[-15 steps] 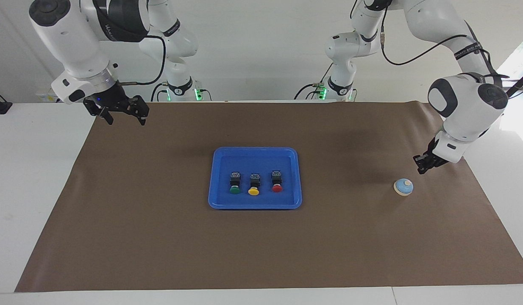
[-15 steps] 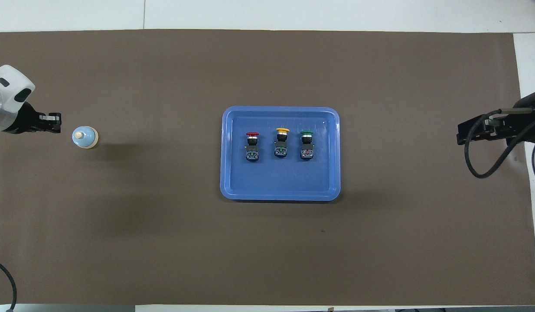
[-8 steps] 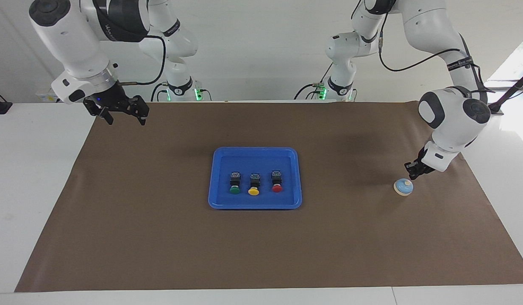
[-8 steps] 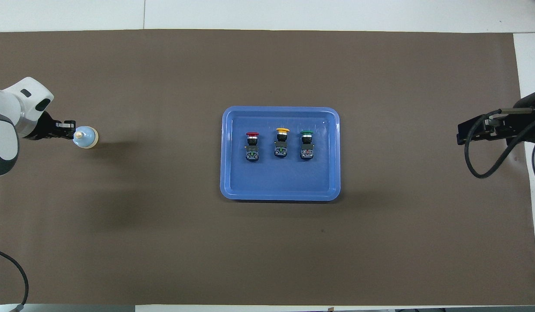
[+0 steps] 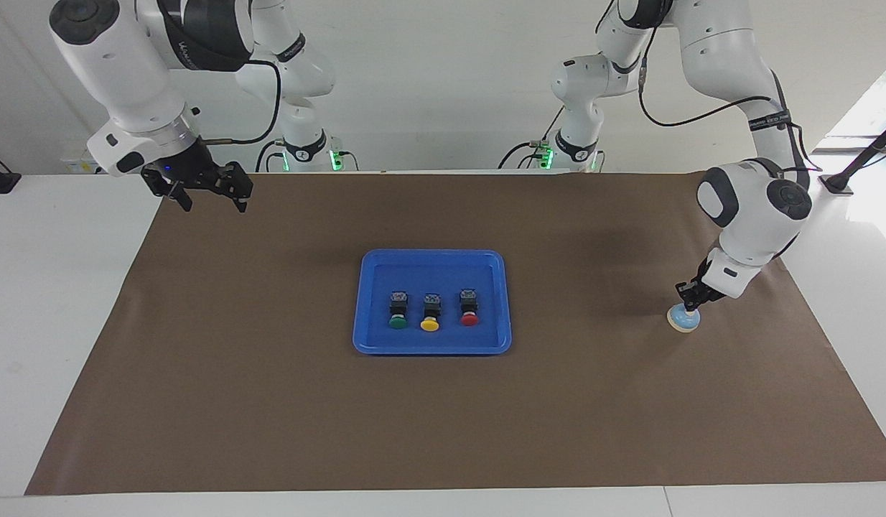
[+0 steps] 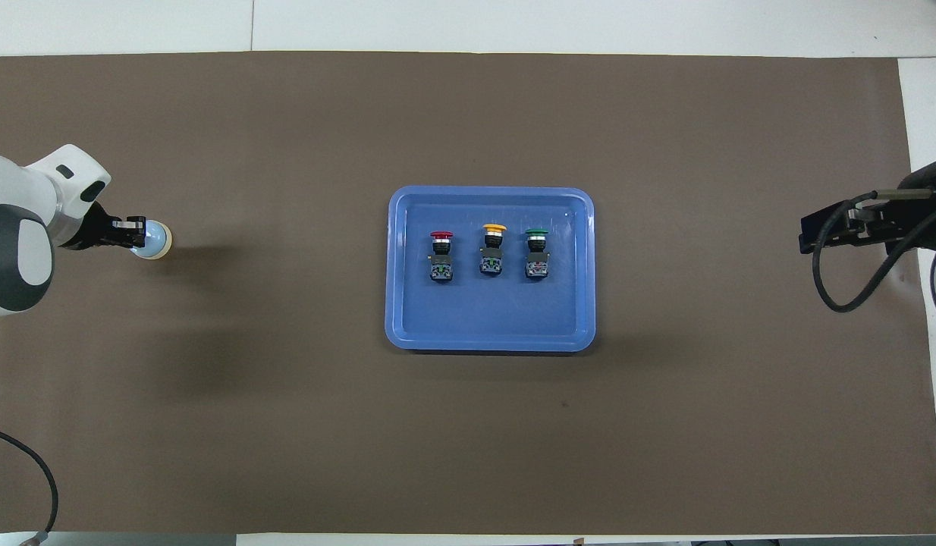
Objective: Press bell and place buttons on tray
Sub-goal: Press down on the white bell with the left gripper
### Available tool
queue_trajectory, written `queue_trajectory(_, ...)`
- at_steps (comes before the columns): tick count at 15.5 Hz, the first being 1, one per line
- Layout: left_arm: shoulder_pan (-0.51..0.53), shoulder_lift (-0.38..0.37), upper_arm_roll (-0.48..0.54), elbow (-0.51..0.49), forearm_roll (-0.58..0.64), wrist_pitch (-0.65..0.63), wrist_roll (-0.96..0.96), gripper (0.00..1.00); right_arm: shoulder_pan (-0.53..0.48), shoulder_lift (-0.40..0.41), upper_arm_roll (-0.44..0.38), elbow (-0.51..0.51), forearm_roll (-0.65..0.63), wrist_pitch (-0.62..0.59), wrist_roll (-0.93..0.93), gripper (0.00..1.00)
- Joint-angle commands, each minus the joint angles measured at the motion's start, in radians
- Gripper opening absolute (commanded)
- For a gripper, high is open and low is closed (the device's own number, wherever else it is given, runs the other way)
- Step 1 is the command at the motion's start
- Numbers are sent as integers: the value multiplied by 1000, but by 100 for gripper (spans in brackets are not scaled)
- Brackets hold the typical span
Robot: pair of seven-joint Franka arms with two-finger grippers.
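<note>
The light-blue bell [image 5: 681, 320] [image 6: 158, 241] sits on the brown mat toward the left arm's end of the table. My left gripper [image 5: 690, 301] [image 6: 138, 231] is shut and angled down, its tips resting on the bell's top and hiding the cream knob. The blue tray [image 5: 432, 253] [image 6: 491, 192] lies mid-table. In it the green button [image 5: 397, 322] [image 6: 536, 232], the yellow button [image 5: 430, 324] [image 6: 495, 228] and the red button [image 5: 469, 319] [image 6: 441, 236] lie in a row. My right gripper [image 5: 213, 205] [image 6: 805, 235] waits open and empty above the mat's edge at the right arm's end.
A brown paper mat [image 5: 271, 402] [image 6: 286, 425] covers most of the white table [image 5: 55, 301]. A black cable [image 6: 840, 280] loops under the right wrist.
My left gripper has swung in and down from beside the bell onto its top. The right arm, tray and buttons have not moved.
</note>
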Motion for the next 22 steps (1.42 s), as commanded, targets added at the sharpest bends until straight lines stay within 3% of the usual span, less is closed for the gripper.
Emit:
queue_trajectory(1, -7, -10, 0, 117, 23, -182, 2, 74, -10, -15, 8, -12, -7, 2, -26, 100)
queue_trajectory(2, -10, -32, -4, 150, 23, -240, -1, 100, -10, -15, 8, -12, -7, 2, -26, 100)
queue_trajectory(6, -50, -109, -6, 256, 19, -466, -22, 100, -10, -15, 8, -12, -7, 2, -26, 100)
queue_trajectory(9, -56, -226, -9, 237, 12, -597, -22, 100, -10, -15, 8, -12, -7, 2, -26, 100)
queue_trajectory(11, -64, -253, -10, 237, 12, -679, -22, 100, -10, -15, 8, -12, -7, 3, -26, 100)
queue_trajectory(14, -69, -264, -9, 241, -40, -728, -24, 100, -10, -15, 8, -12, -7, 2, -26, 100)
queue_trajectory(22, -72, -277, -4, 244, -42, -696, -24, 100, -10, -15, 8, -12, -7, 2, -26, 100)
